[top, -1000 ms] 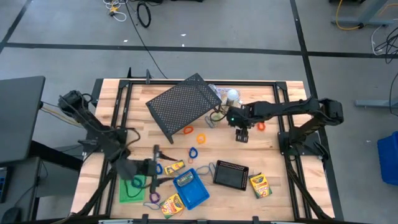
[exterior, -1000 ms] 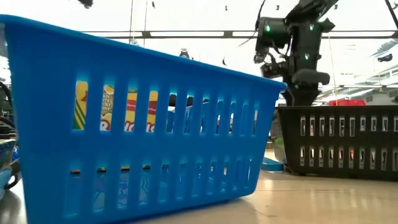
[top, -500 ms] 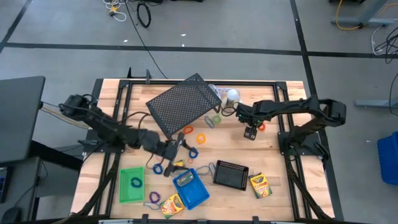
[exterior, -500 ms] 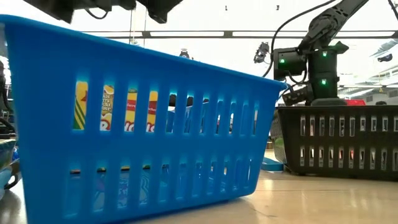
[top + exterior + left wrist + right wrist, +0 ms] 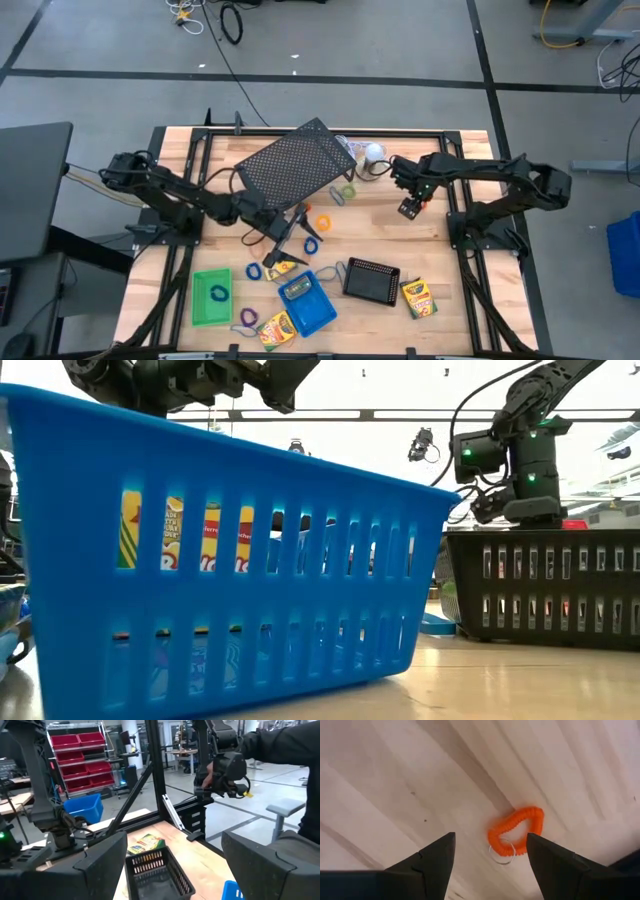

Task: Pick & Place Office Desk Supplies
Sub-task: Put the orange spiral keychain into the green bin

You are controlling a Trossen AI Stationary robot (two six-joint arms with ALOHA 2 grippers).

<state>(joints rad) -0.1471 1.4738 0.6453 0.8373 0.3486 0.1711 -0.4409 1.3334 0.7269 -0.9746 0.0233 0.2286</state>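
**Both grippers empty above the table**

We find the right gripper (image 5: pixel 490 851) parted and holding nothing, poised over an orange elastic loop (image 5: pixel 515 830) lying flat on the wood near the table's far right edge. The left gripper (image 5: pixel 172 862) hangs spread wide and empty above mid-table. Beyond its fingers stands the black-mesh tray (image 5: pixel 156 872), a crayon box (image 5: pixel 146 843) just behind it.
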